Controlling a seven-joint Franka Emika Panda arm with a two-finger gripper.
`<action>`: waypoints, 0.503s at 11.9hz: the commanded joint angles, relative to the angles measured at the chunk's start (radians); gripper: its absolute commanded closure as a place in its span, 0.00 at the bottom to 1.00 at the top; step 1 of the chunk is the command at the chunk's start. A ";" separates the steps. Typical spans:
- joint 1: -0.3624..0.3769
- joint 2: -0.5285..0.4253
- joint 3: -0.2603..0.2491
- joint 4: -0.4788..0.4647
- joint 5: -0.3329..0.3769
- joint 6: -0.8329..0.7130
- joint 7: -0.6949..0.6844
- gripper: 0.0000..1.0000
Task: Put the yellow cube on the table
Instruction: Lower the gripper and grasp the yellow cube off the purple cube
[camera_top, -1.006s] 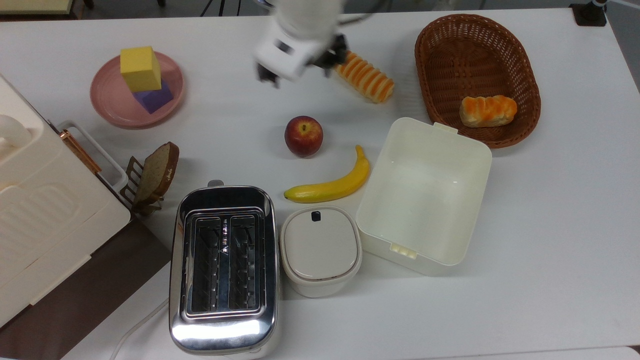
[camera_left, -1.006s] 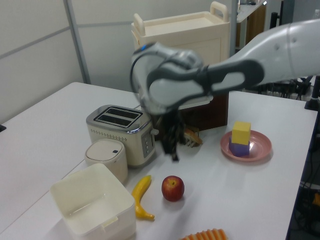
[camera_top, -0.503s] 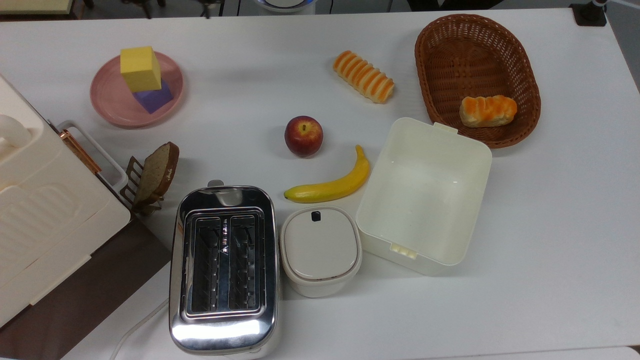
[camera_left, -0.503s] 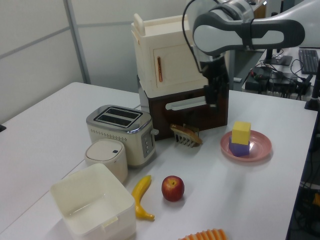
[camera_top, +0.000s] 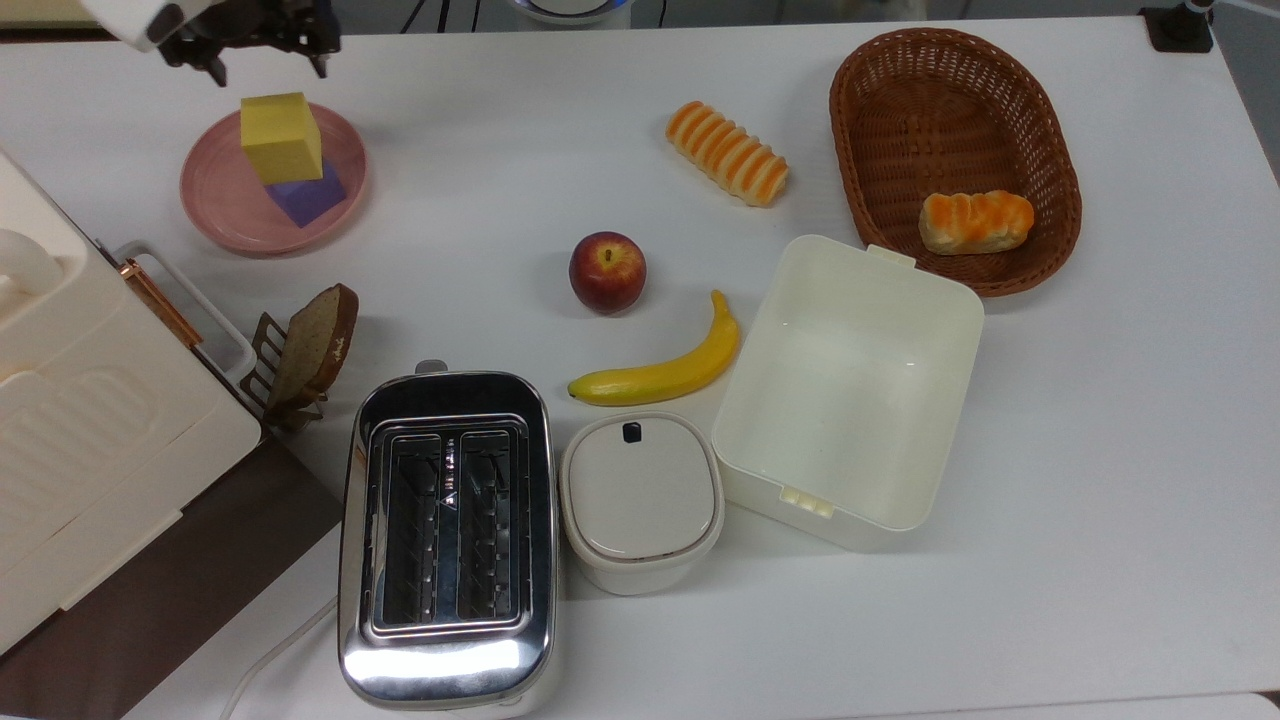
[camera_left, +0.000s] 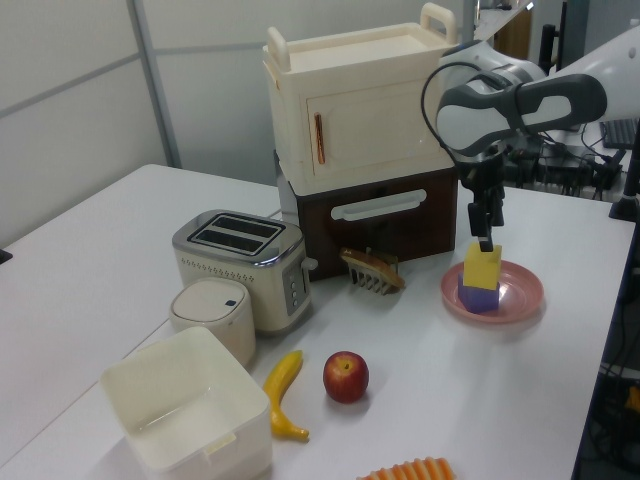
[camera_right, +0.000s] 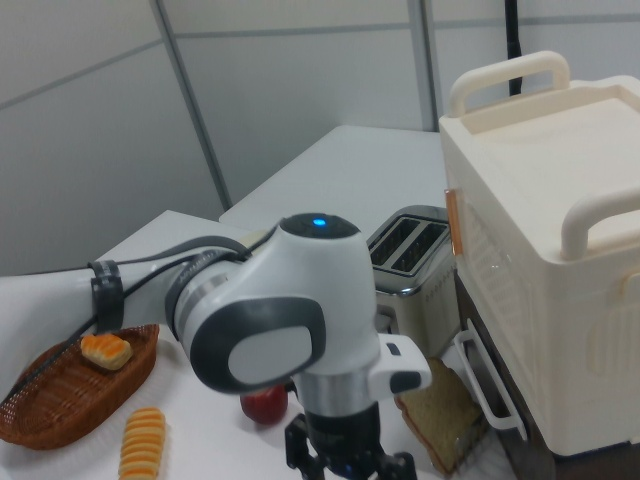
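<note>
The claw (camera_top: 265, 58) hangs spread wide, empty. Directly below it, the yellow cube (camera_top: 281, 136) rests atop a purple cube (camera_top: 308, 195) in a pink plate (camera_top: 215, 195) on the white worktop (camera_top: 1100, 450).

Two cubes (camera_top: 290, 160), two bread rolls (camera_top: 727, 153), one apple (camera_top: 607, 271), one banana (camera_top: 660, 372), one toaster (camera_top: 447, 535)

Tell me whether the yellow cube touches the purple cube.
Touching: in the left view the yellow cube rests directly on the purple cube, with no gap between them.
</note>
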 joint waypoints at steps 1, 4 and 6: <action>-0.028 0.026 0.009 -0.030 -0.019 0.103 -0.039 0.00; -0.016 0.092 0.009 -0.028 -0.019 0.145 -0.034 0.00; -0.004 0.112 0.013 -0.028 -0.019 0.167 -0.024 0.00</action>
